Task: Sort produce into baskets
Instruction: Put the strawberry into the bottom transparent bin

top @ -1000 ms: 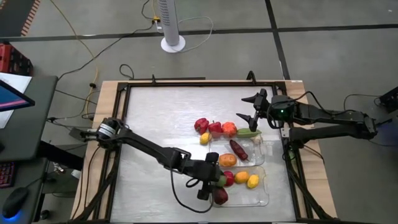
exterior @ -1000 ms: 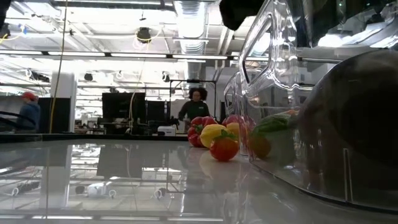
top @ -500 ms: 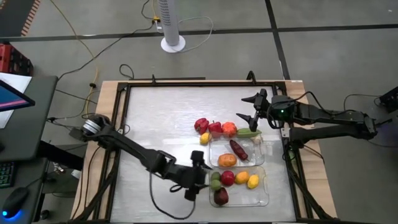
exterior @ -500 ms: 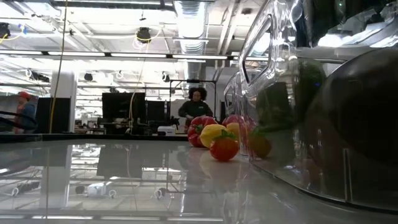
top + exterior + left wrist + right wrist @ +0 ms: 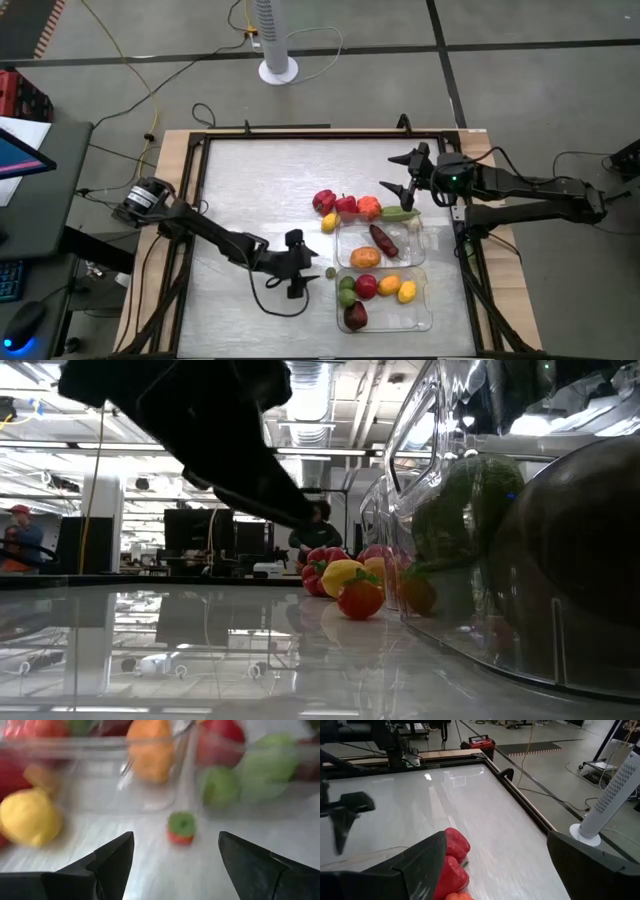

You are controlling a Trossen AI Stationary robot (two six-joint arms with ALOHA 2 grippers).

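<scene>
Left tool (image 5: 297, 265) seen low over glossy pale table (image 5: 250, 190), fingers apart, nothing held. Small round red-and-green fruit (image 5: 331, 271) lies loose on table just left of near clear plastic tray (image 5: 428, 300). Right tool (image 5: 398, 172) parked at far right, fingers spread, empty.

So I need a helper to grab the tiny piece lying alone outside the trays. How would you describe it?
Find the two clear trays: the far tray and the near tray. Where they meet, just off their left edge on the bare table, lies a small strawberry: red with a green cap. It is the smallest piece, in no tray, touching nothing.
</scene>
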